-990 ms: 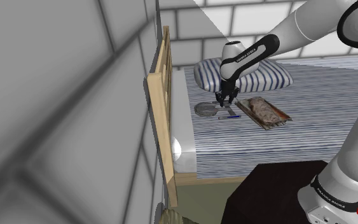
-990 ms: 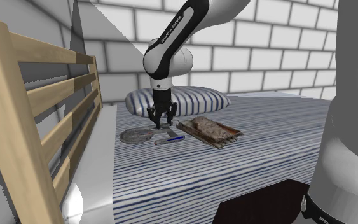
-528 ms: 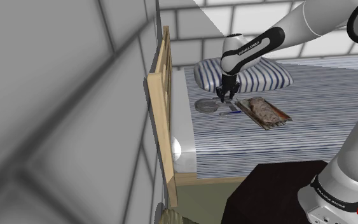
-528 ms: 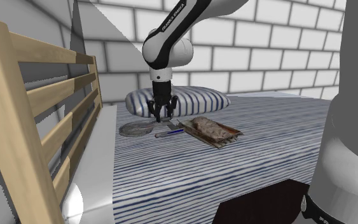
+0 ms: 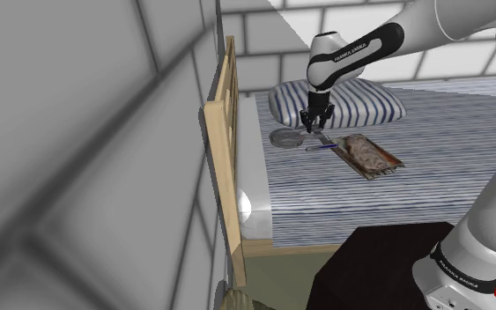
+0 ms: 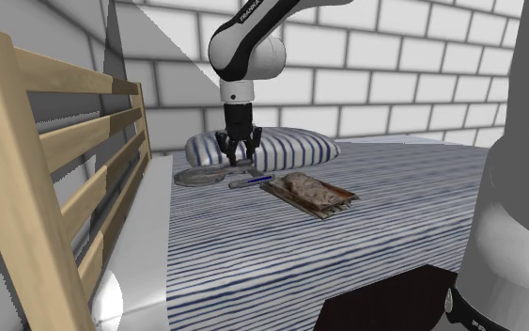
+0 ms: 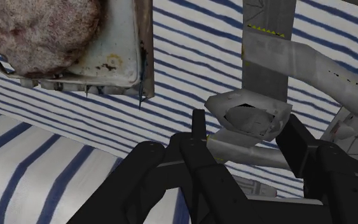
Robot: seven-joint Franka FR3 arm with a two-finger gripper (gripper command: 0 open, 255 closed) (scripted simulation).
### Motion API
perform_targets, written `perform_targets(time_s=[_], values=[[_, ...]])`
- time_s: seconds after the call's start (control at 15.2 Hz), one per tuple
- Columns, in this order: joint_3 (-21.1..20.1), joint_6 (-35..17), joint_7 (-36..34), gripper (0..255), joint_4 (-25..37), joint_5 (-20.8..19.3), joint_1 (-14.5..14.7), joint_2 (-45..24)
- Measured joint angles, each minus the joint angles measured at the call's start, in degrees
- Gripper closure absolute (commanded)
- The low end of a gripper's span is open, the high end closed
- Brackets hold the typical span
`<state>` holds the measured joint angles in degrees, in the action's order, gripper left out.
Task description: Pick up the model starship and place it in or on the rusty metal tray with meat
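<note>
Two things matter for you in the shoulder view: the gripper (image 5: 311, 126) and the model starship (image 5: 283, 138). The white arm reaches in from that view's right and points the gripper straight down over the striped bed (image 5: 431, 172). The starship's grey saucer lies toward the wooden bed frame (image 5: 224, 132), with its blue-tipped rear under the fingers. The rusty tray (image 5: 387, 164) with the meat (image 5: 365, 151) sits just beside it on that view's right, and the striped pillow (image 5: 360, 104) lies behind both. You see the dark stand (image 5: 378, 264) at the lower right.

In the second exterior view, the gripper (image 6: 237, 153) hangs upright in front of the pillow (image 6: 290, 146). The starship (image 6: 196, 177) stretches from its saucer on that view's left to a thin blue-tipped tube near the tray (image 6: 342, 200). The meat (image 6: 307, 188) fills the tray's middle. You cannot tell here whether the starship touches the bed (image 6: 281, 263).

In the wrist view, the gripper (image 7: 247, 130) is closed narrowly on the starship (image 7: 266, 70): both black fingers (image 7: 199, 140) press against a rounded grey part of its hull. The tray (image 7: 117, 57) lies apart from the fingers on the striped cover, the meat (image 7: 44, 28) on it.
</note>
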<state>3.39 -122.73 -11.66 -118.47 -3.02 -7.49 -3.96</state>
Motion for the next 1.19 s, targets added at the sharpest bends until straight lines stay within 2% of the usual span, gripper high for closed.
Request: perform_targets(time_s=[0.59,1.19], values=[[-0.1,6.3,0.2,255,4.0,0.0,0.1,2.3],[4.7,6.3,8.6,255,-5.4,-1.3,-4.3,12.1]])
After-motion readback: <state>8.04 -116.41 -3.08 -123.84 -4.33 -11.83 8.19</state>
